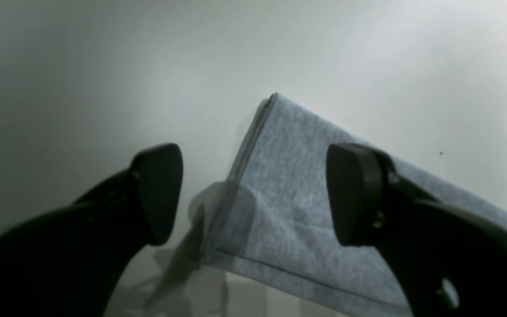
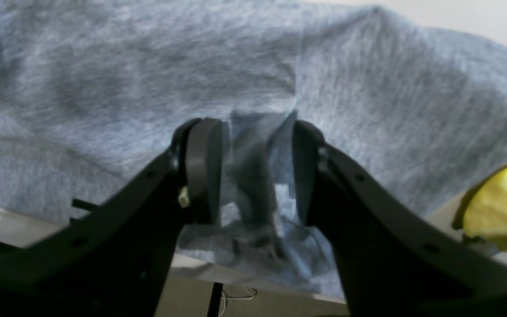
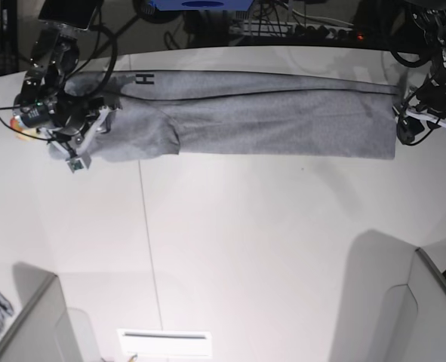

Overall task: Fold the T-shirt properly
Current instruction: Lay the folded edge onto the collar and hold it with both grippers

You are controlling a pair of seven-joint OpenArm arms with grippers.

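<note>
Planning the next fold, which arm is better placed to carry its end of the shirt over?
Right, probably. The right gripper is lower over the T-shirt, part open and empty, while the left gripper is open, holding nothing.

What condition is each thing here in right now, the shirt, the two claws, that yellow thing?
T-shirt: folded into a long band across the table, one letter showing.
Left end effector: open, at the shirt's corner, gripping nothing.
Right end effector: part open above the shirt, gripping nothing.
Yellow toy: beside the shirt, partly hidden.
</note>
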